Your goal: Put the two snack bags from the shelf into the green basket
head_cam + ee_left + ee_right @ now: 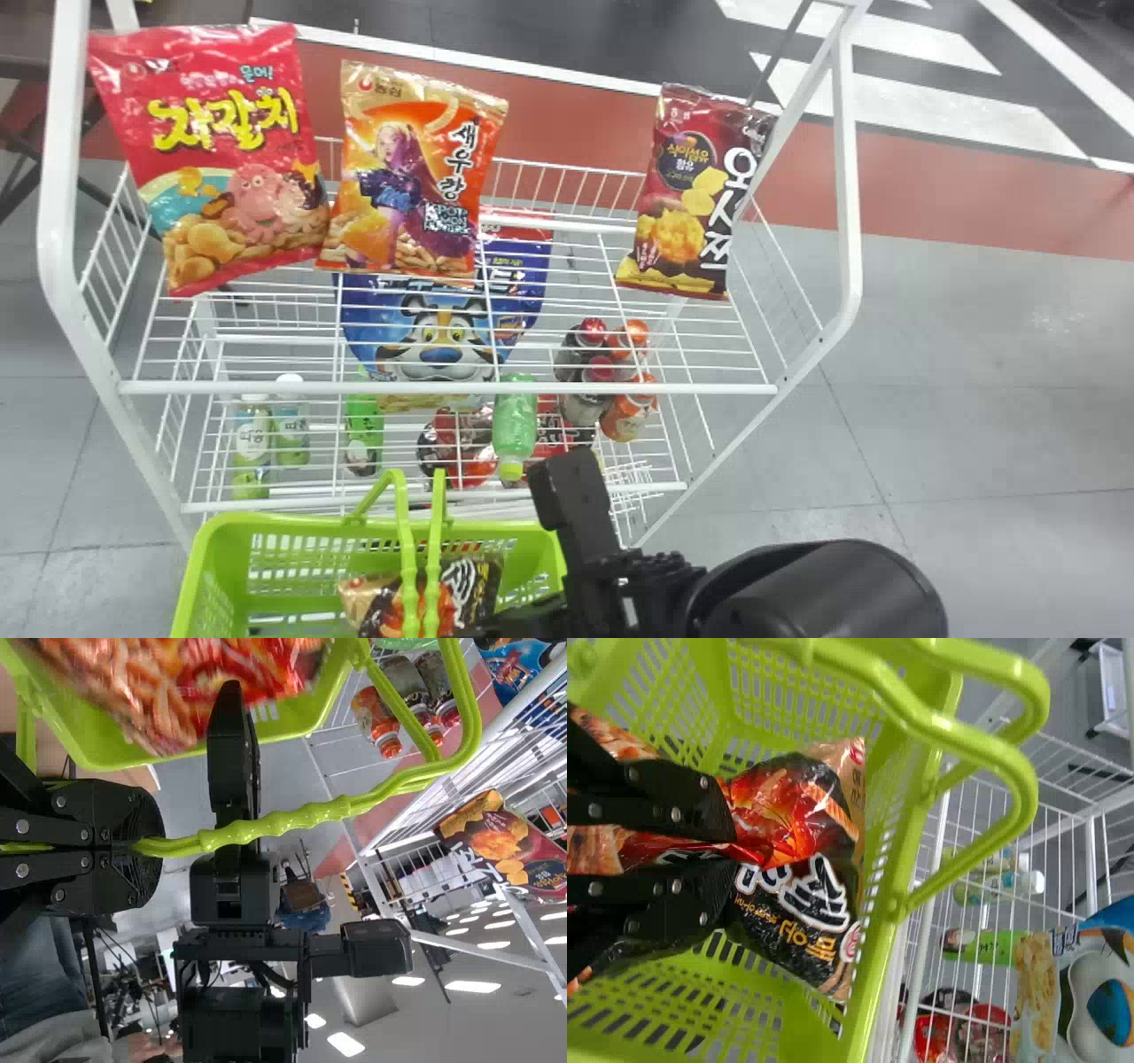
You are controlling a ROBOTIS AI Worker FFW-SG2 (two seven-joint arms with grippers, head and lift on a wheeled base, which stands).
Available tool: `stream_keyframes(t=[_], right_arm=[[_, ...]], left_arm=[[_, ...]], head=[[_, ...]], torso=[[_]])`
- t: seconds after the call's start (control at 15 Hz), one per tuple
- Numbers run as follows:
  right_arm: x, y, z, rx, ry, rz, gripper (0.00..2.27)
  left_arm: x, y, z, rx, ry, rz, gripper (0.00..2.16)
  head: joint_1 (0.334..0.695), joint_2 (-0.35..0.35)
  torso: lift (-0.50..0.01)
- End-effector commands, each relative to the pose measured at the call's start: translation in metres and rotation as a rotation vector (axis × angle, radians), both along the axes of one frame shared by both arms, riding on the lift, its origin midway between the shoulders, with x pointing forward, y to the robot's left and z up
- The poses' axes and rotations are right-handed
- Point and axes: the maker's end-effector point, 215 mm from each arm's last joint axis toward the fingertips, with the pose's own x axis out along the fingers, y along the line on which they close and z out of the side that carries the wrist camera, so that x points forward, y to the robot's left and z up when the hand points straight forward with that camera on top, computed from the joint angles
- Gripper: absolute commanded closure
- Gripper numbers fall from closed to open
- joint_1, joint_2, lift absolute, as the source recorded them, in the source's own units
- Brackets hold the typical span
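Snack bag [819,877] pinched in right jaws; left jaws clamped on basket handle [275,826].

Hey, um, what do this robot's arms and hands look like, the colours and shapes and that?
All black. The right arm has a smooth, rounded casing and a ribbed section near the wrist. The left hand and right hand match: paired flat fingers dotted with round silvery screws.

Basket [211,558] before the shelf [567,388], one snack bag [474,580] inside
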Motion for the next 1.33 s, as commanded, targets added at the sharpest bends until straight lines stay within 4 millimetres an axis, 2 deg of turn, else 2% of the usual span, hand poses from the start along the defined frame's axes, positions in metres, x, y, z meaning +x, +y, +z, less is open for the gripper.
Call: stream_keyframes(t=[0.0, 0.13, 0.2, 0.33, 0.47, 0.53, 0.6, 0.67, 0.73, 0.8, 0.93, 1.13, 1.27], right_arm=[[0.007, -0.025, 0.009, -0.047, -0.020, -0.031, 0.06], [0.016, -0.042, 0.026, -0.057, -0.065, -0.067, 0.07], [0.034, -0.050, 0.040, -0.057, -0.133, -0.095, 0.07], [0.088, -0.059, 0.079, -0.045, -0.341, -0.151, 0.07], [0.152, -0.063, 0.135, -0.018, -0.629, -0.210, 0.10], [0.178, -0.059, 0.161, 0.002, -0.747, -0.222, 0.11], [0.194, -0.051, 0.179, 0.024, -0.826, -0.222, 0.11], [0.211, -0.037, 0.201, 0.052, -0.923, -0.214, 0.11], [0.220, -0.018, 0.209, 0.070, -0.968, -0.190, 0.11], [0.225, 0.003, 0.203, 0.074, -0.969, -0.168, 0.11], [0.241, 0.040, 0.207, 0.097, -1.039, -0.155, 0.11], [0.276, 0.074, 0.214, 0.132, -1.130, -0.191, 0.11], [0.298, 0.085, 0.217, 0.108, -1.186, -0.206, 0.11]], left_arm=[[0.002, 0.000, 0.000, 0.001, -0.002, 0.002, 1.99], [0.002, 0.000, 0.000, 0.004, -0.003, 0.000, 1.99], [0.003, -0.001, 0.000, 0.003, -0.005, -0.001, 1.99], [0.003, -0.001, -0.001, 0.005, -0.005, -0.001, 1.99], [0.002, 0.000, -0.002, 0.005, -0.002, -0.001, 1.99], [0.003, -0.001, -0.002, 0.006, -0.002, -0.001, 1.99], [0.001, -0.002, -0.004, 0.009, 0.002, -0.004, 1.99], [0.001, -0.003, -0.006, 0.012, 0.003, -0.005, 1.99], [0.001, -0.004, -0.007, 0.015, 0.003, -0.007, 1.99], [0.001, -0.004, -0.009, 0.023, 0.005, -0.007, 1.99], [0.001, -0.003, -0.011, 0.031, 0.005, -0.007, 1.99], [-0.003, -0.006, -0.016, 0.051, 0.010, -0.019, 1.99], [-0.005, -0.008, -0.017, 0.058, 0.008, -0.027, 1.99]], head=[[0.695, -0.342], [0.695, -0.350], [0.695, -0.350], [0.695, -0.350], [0.695, -0.350], [0.695, -0.350], [0.695, -0.350], [0.695, -0.350], [0.695, -0.335], [0.695, -0.312], [0.695, -0.266], [0.695, -0.160], [0.695, -0.105]], torso=[[-0.012], [-0.012], [-0.012], [-0.012], [-0.012], [-0.012], [-0.012], [-0.012], [-0.012], [-0.012], [-0.012], [-0.012], [-0.012]])
